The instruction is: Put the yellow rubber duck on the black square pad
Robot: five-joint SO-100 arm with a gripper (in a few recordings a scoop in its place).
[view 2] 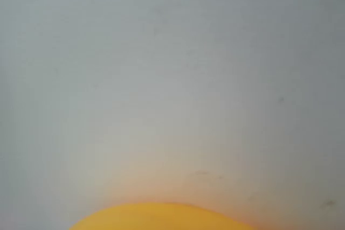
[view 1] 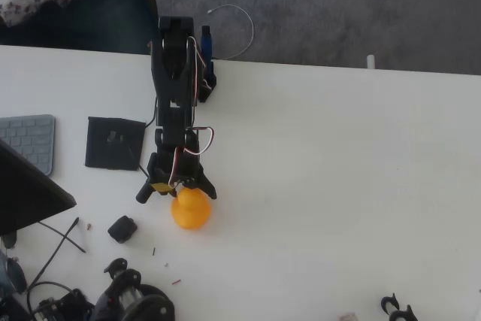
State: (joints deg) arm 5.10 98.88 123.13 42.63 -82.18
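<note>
Jaws (view 1: 177, 195) of the black arm (view 1: 176, 95) point down at the white bench (view 1: 338, 171) in the overhead view, spread apart, with one finger (view 1: 144, 193) out to the picture's left and the other (view 1: 206, 187) to the right. The yellow rubber duck (view 1: 190, 208) sits on the bench just below the jaws in that view, its upper edge tucked up between the two fingers; whether either finger touches it cannot be told, and the jaws are not clamped on it. In the wrist view the duck (view 2: 161, 217) is a blurred yellow curve at the bottom edge, with bare bench (view 2: 172, 79) above it.

The black square pad (view 1: 114, 143) lies flat on the bench up and to the left of the jaws, apart from them and from the duck, with a small grey mark at its middle. A grey keyboard (view 1: 30, 139) lies further left of the pad. A small black lump (view 1: 122, 228) rests on the bench to the lower left of the jaws, near the duck but not touching it.
</note>
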